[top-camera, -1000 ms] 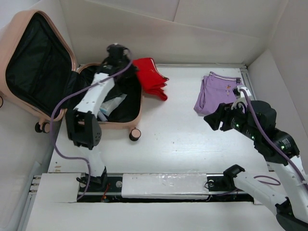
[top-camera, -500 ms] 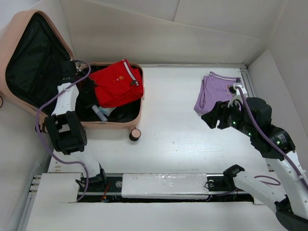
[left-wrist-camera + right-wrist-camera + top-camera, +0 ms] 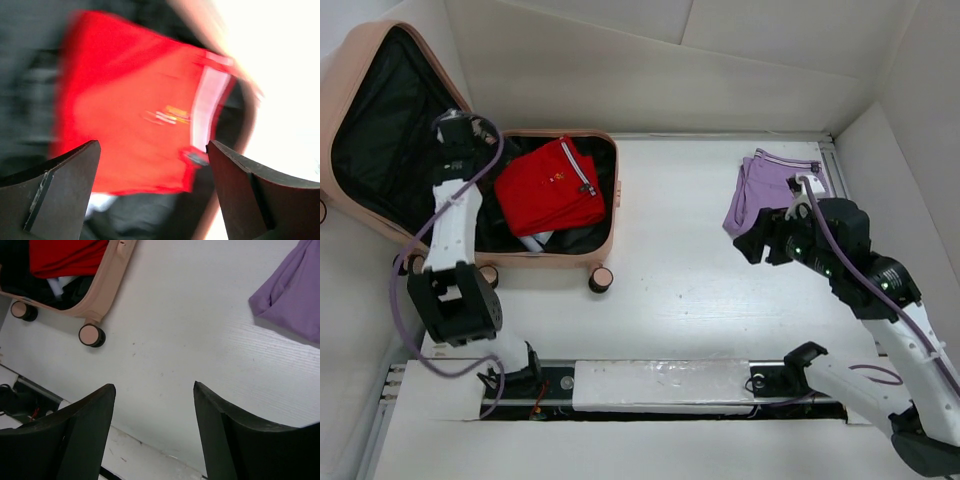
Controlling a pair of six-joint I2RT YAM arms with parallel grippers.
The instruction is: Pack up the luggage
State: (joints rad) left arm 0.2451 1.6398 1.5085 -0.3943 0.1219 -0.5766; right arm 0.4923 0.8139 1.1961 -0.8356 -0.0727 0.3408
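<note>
Two open, empty tools: left tool [image 3: 152, 145] above the suitcase [image 3: 611, 212] at left of the desk [image 3: 700, 270], red garment [image 3: 545, 188] inside; right tool [image 3: 154, 387] near the purple shorts [image 3: 770, 185]. Risk: a one-layer pinch lets the shorts unfold and snag the suitcase rim.

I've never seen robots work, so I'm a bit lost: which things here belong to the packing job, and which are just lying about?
Part of the job:
- the pink luggage, lying open
- the red garment inside it
- the purple garment on the table, probably the next thing to pack

Just there:
- the white table
- the white walls around it
</note>
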